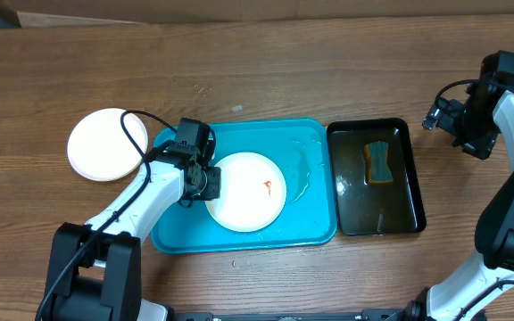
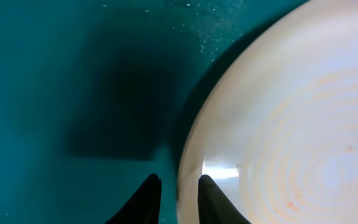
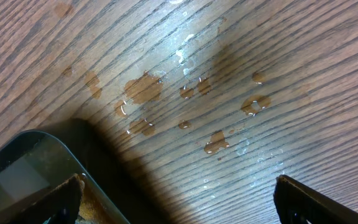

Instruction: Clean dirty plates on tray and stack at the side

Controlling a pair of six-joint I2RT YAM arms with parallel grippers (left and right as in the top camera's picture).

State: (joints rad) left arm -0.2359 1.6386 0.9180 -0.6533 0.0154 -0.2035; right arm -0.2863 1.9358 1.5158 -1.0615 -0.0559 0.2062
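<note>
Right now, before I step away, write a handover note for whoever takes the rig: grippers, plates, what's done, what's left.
Left gripper: jaws narrow, astride the left rim of the smeared plate on the turquoise tray; grip unconfirmed.
Right gripper: open, empty, above the wet table beside the black tray, where the sponge lies.
Done: side plate looks clean, on the table left of the tray.
Left: wipe off the red smear, then stack that plate.
</note>
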